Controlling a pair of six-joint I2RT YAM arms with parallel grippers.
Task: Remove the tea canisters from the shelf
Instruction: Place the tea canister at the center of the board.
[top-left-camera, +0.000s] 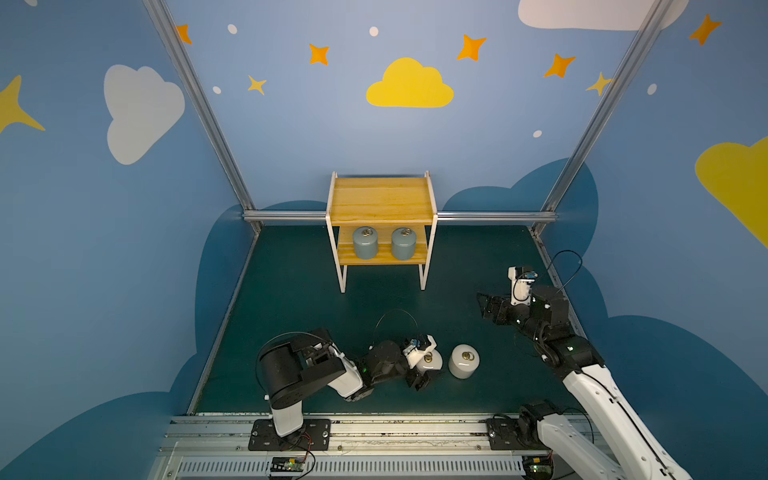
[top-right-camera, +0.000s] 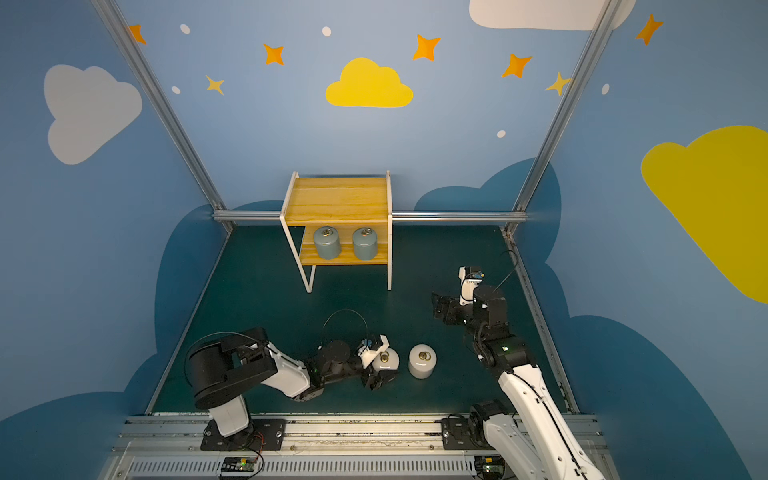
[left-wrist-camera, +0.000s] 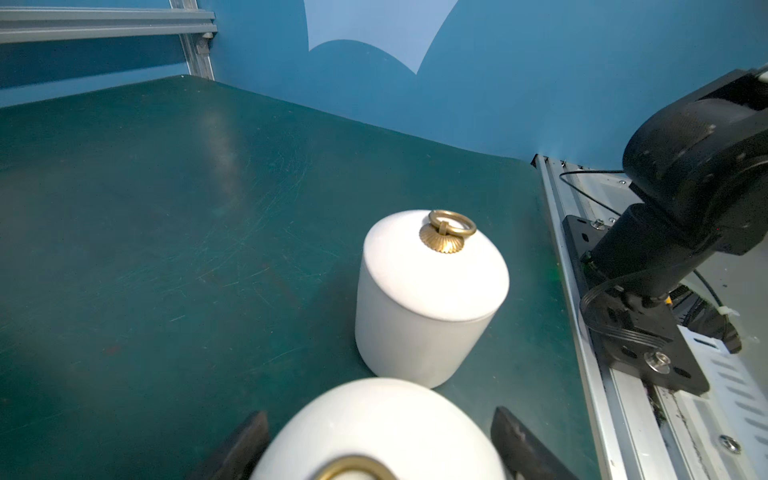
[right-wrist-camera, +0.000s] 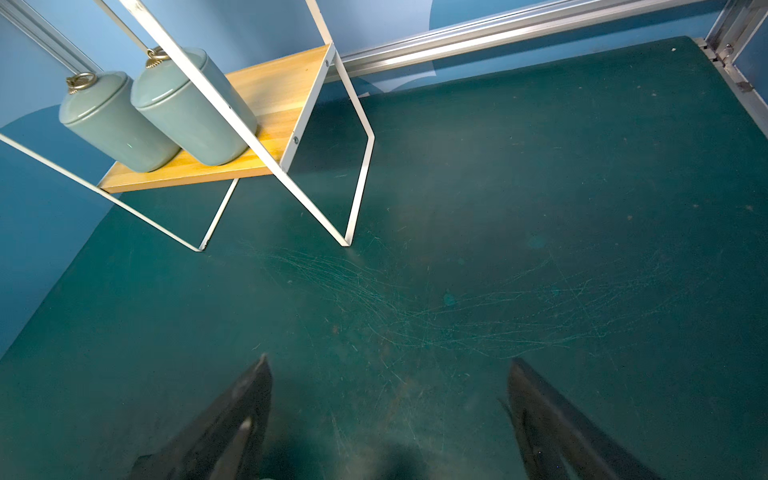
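The left gripper (left-wrist-camera: 380, 440) straddles a white canister (top-left-camera: 433, 362) on the desk (top-left-camera: 291, 299) at six o'clock, apparently parking it beside its twin (top-left-camera: 464, 360). We cannot tell if it grips. The right gripper (right-wrist-camera: 389, 359), wide and empty at three o'clock, faces the grey-blue canisters (top-left-camera: 365, 245) on the shelf (top-left-camera: 380, 199) at twelve.

Nearest white canister (left-wrist-camera: 374, 428) cropped and blurred, shelf (right-wrist-camera: 270, 95) top cut off
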